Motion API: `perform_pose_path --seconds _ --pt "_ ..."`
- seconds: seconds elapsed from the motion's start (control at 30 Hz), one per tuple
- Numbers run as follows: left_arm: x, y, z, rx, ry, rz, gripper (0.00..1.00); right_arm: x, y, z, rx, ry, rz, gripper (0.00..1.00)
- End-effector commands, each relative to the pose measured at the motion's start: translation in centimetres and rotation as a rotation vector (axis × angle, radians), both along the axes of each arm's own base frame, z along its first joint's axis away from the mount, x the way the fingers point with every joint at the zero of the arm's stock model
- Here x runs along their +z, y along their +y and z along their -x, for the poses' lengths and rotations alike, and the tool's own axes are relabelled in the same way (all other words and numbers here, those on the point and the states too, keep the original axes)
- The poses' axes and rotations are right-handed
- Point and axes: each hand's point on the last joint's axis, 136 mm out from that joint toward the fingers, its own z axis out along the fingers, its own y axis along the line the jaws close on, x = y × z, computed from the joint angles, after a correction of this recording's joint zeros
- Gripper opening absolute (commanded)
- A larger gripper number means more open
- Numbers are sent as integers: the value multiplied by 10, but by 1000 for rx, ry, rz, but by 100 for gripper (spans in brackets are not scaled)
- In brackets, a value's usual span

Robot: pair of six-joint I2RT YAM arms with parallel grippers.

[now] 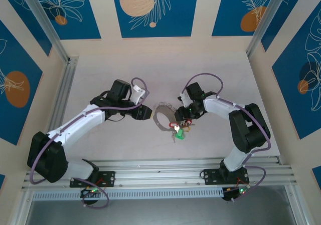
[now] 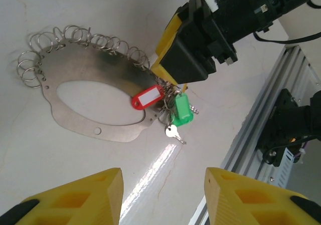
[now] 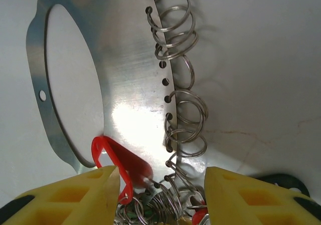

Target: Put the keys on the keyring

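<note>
The keyring (image 1: 161, 106) is a flat grey metal hoop lying on the table between both arms, its rim fringed with small wire rings (image 3: 183, 109). In the left wrist view the keyring (image 2: 90, 67) lies flat. At its near end sits a bunch of keys (image 1: 179, 133): a red tag (image 2: 148, 96), a green tag (image 2: 181, 108) and a small silver key (image 2: 173, 132). My right gripper (image 3: 160, 195) is open, straddling the red tag (image 3: 118, 162) and that bunch of rings. My left gripper (image 2: 163, 195) hovers open just left of the hoop, holding nothing.
An aluminium rail (image 1: 160, 166) runs along the near table edge, and another rail (image 1: 62, 92) runs up the left side. Patterned walls close in the back and both sides. Bare tabletop (image 1: 160, 74) lies behind the hoop.
</note>
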Motion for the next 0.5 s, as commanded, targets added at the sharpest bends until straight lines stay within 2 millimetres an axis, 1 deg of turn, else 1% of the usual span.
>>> perform_pose_path --seconds 0.0,0.17,0.3,0.37,0.47 --pt "14 -1 2 -9 -12 56 46 -3 0 8 1 56 3 48" --pt "23 2 6 -15 -34 67 46 -7 -1 5 6 72 23 47" --pt "25 2 9 -17 -35 79 47 -4 -1 -2 3 54 29 47" --pt "27 1 9 -20 -35 88 46 -6 1 -3 4 59 28 47" --pt "28 2 8 -20 -39 87 46 -10 5 0 20 79 28 44"
